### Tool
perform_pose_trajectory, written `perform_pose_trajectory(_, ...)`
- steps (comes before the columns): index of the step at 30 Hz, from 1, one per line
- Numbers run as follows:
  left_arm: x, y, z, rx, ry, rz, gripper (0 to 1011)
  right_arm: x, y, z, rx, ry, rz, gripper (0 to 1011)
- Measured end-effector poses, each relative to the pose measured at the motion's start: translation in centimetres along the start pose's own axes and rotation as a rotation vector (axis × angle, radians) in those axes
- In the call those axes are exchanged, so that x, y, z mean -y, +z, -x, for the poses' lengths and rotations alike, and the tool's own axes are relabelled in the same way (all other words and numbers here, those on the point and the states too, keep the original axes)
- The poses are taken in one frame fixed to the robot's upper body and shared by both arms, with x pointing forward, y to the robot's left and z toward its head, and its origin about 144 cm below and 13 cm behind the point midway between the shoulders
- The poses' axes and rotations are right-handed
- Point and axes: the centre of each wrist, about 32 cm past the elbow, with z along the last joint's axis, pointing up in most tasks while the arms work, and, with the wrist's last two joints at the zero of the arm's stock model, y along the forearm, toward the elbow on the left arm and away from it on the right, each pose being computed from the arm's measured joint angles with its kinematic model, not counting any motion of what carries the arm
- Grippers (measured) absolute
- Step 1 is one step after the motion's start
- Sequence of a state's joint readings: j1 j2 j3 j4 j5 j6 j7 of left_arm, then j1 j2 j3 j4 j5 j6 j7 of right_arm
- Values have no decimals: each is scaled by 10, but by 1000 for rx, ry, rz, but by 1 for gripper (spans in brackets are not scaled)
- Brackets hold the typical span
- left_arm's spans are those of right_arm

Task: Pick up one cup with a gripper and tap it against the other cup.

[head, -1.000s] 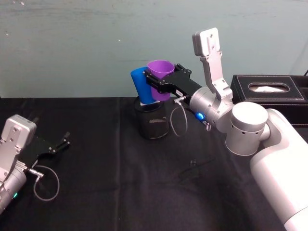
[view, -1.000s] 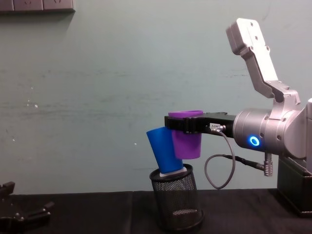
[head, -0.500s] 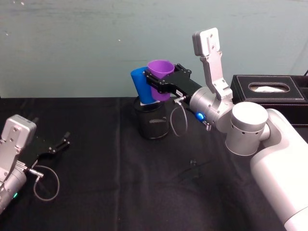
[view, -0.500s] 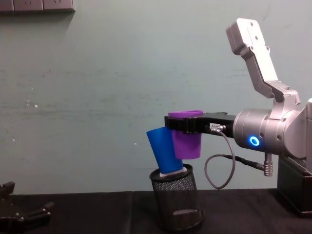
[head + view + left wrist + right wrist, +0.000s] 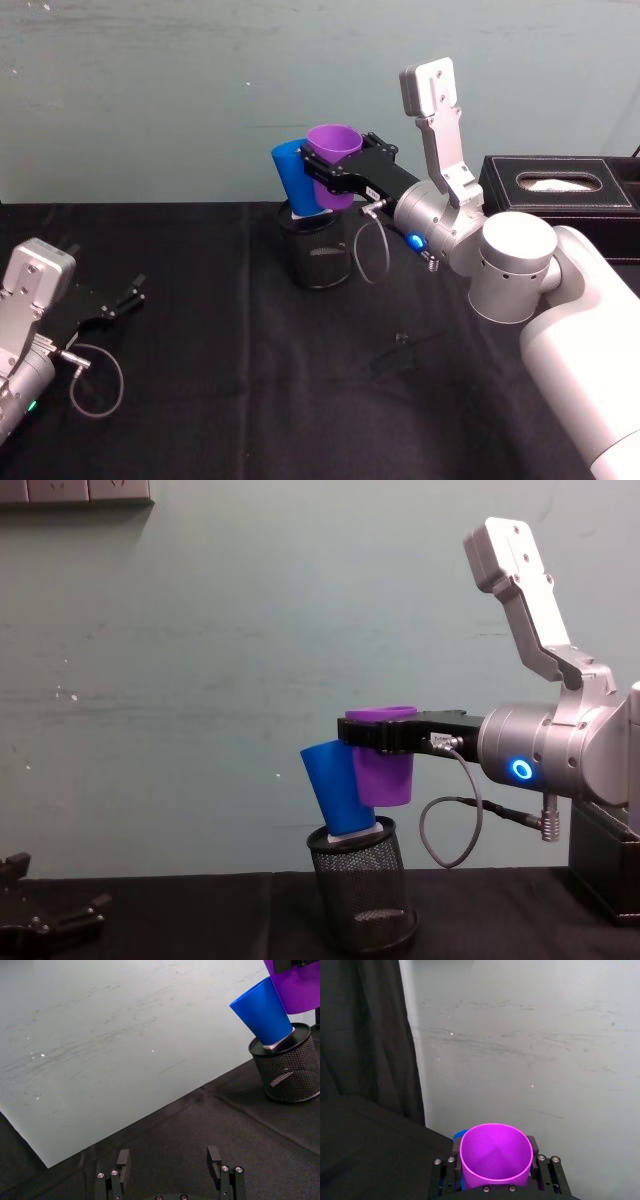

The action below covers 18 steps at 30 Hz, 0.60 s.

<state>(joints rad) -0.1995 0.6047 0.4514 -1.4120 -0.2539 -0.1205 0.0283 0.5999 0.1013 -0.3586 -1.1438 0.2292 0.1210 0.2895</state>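
Note:
My right gripper (image 5: 330, 175) (image 5: 372, 735) is shut on the purple cup (image 5: 331, 163) (image 5: 383, 770) (image 5: 495, 1154) and holds it upright in the air. The purple cup's side touches the blue cup (image 5: 293, 176) (image 5: 335, 788) (image 5: 264, 1011). The blue cup stands tilted, its base end resting in the mouth of a black wire-mesh pen holder (image 5: 317, 257) (image 5: 365, 895) (image 5: 287, 1070). Far to the left, my left gripper (image 5: 130, 298) (image 5: 170, 1165) rests open low over the black cloth, nothing between its fingers.
A black tissue box (image 5: 565, 200) stands at the back right, just behind my right arm. A black cloth (image 5: 250, 400) covers the table, and a pale green wall (image 5: 200, 90) rises close behind the pen holder.

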Motion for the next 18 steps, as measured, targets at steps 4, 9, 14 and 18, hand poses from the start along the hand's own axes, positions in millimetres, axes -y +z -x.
perform_pose_trajectory(4, 0, 0, 0, 0, 0, 0, 1000, 0, 0, 0, 0, 0, 0, 735)
perform_pose_trajectory(9, 0, 0, 0, 0, 0, 0, 1000, 0, 0, 0, 0, 0, 0, 735)
perform_pose_trajectory(14, 0, 0, 0, 0, 0, 0, 1000, 0, 0, 0, 0, 0, 0, 734)
perform_pose_trajectory(18, 0, 0, 0, 0, 0, 0, 1000, 0, 0, 0, 0, 0, 0, 735)
